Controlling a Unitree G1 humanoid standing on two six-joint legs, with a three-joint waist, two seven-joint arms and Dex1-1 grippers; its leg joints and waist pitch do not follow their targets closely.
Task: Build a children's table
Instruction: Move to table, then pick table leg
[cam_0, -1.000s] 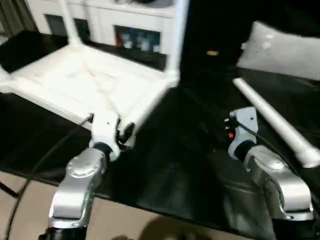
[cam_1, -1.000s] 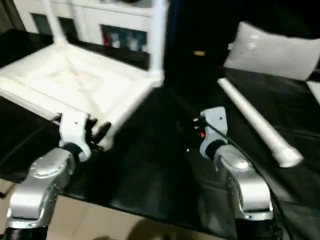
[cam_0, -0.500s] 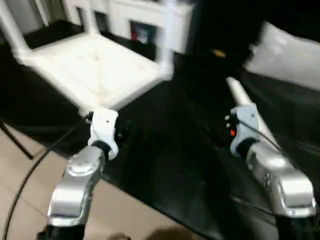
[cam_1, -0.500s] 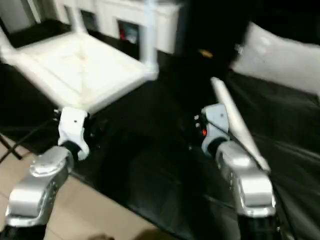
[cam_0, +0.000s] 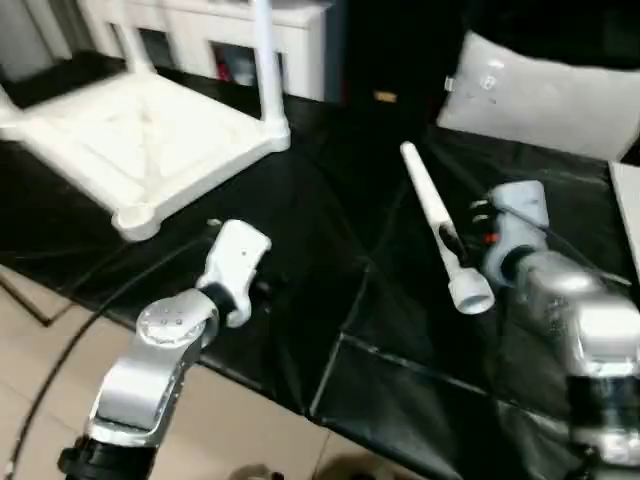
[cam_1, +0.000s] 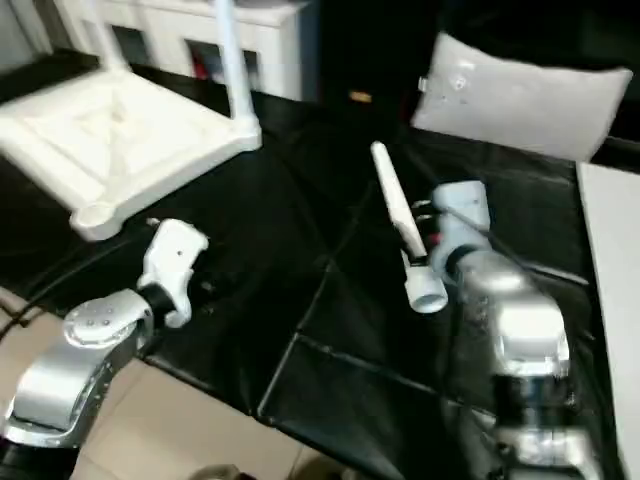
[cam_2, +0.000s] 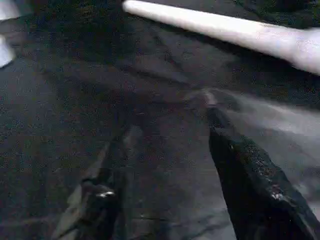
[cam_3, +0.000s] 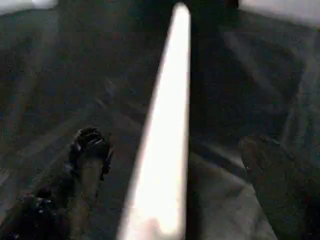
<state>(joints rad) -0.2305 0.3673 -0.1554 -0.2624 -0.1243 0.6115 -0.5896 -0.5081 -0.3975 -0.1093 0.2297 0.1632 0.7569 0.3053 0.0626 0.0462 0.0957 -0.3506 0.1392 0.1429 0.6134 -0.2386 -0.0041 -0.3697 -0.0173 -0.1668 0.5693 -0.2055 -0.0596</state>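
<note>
On black surface (cam_0: 330, 250): loose leg (cam_0: 440, 228) lies flat, rt pincer (cam_3: 170, 165) wide open astride it, no grip. Lt pincer (cam_2: 165, 150) part-open, empty. Tabletop (cam_0: 140, 140) upside-down, well left of leg.

Head views evenly lit from above, mildly soft. The table top (cam_0: 140, 140) reads near overexposed. The black cover (cam_0: 330, 290) carries faint sheen along its creases. Both wrist views dim, grainy; the leg (cam_3: 162, 145) is blown out, without surface detail. Near fingers (cam_2: 250, 185) out of focus.
</note>
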